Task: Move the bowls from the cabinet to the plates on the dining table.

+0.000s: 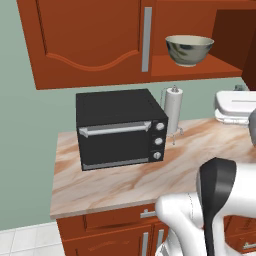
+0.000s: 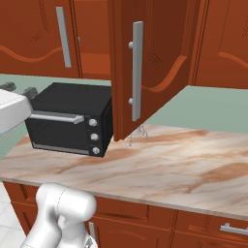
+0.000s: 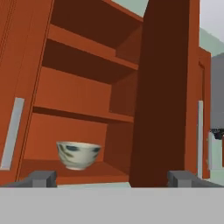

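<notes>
The reddish-brown wall cabinet hangs above the counter with its right door swung open. One bowl, pale with dark mottled markings, stands upright on the bottom shelf just right of the closed door's grey handle. In the hand view that bowl sits low and left on the shelf, some way ahead of my gripper. The fingertips stand wide apart, open, with nothing between them. My gripper also pokes in at the left edge of the right base view. The plates and the dining table are out of view.
A black oven stands on the short marble counter under the cabinet. A paper-towel holder stands to its right. The open door juts out over the counter. The upper shelves are bare.
</notes>
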Available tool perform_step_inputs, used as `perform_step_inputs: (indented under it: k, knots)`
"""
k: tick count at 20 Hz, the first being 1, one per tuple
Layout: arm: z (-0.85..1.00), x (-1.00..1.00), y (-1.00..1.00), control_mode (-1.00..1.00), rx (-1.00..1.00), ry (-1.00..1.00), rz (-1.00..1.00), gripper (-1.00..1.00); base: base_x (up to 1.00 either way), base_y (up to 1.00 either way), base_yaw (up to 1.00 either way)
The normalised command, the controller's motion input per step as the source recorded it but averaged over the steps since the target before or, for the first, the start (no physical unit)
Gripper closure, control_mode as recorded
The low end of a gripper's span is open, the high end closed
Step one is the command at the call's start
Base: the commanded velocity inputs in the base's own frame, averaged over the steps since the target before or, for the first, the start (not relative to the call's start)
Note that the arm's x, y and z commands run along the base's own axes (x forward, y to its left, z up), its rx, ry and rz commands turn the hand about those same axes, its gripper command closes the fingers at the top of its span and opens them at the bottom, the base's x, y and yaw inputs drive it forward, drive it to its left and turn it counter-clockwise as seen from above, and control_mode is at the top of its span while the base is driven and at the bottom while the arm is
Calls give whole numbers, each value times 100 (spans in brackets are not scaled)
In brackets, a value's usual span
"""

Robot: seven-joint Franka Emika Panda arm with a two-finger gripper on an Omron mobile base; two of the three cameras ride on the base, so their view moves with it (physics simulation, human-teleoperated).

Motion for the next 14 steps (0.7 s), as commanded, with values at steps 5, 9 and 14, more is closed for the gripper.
perform_step_inputs:
  k: [5, 9, 14]
  knots:
    - [-20, 13, 5, -100, 1, -1, -20, -100, 0, 0, 0]
    - [-11, 34, -6, -100, 3, -1, -7, -100, 0, 0, 0]
    - [-3, 20, -12, -100, 3, -2, -6, -100, 0, 0, 0]
